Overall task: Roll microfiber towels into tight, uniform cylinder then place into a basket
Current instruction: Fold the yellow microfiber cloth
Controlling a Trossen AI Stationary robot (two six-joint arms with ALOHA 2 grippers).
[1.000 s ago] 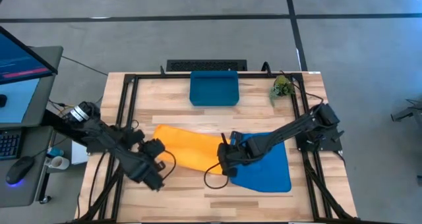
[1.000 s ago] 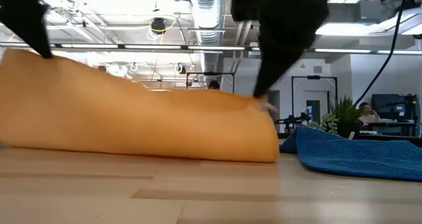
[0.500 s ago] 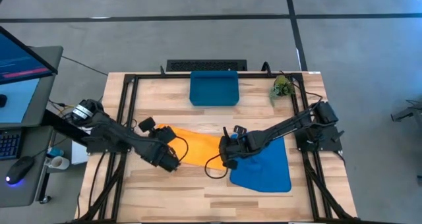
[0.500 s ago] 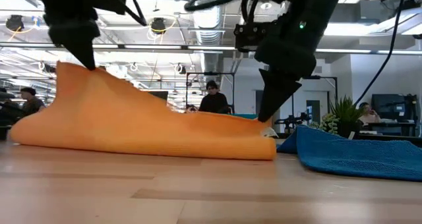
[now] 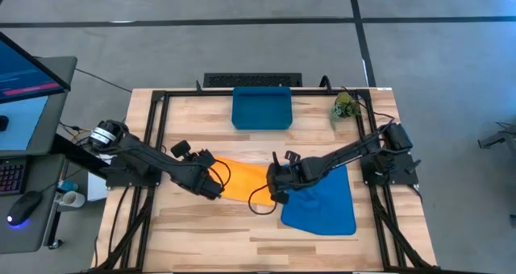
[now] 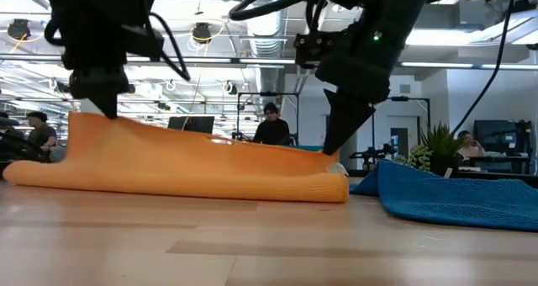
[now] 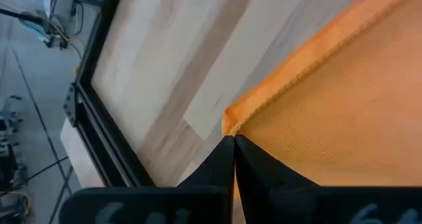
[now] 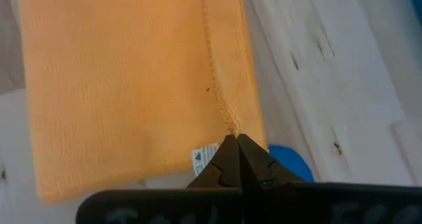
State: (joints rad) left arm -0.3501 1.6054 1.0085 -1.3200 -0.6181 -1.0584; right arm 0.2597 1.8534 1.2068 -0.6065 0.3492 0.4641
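The left gripper (image 5: 211, 188) is pinching 1 corner of the orange towel (image 5: 242, 180), and the right gripper (image 5: 275, 190) is pinching the other corner, near the white label (image 8: 205, 158). In both wrist views the fingers are pressed together on the hem. The towel is lying folded over itself in the middle of the table (image 5: 322, 238), between the 2 arms.

The main risk is probably that a corner is slipping out, because each gripper is holding only a thin edge of soft cloth. If 1 arm is pulling more than the other, the fold could become crooked and the later roll would not be uniform. The right gripper is also working just beside the blue towel (image 5: 322, 201), whose edge is touching or lying under the orange one, so it could be dragging that towel along.

The basket (image 5: 261, 108) is standing at the far edge of the table, well apart from both towels, with nothing visible inside. A small green plant (image 5: 345, 105) is standing near it, at the far right corner.

The surface is pale wood with a black frame around it. Beyond the table, the low view is showing an open room with ceiling pipes and lamps, monitors, and a person (image 6: 271, 128) sitting far behind.
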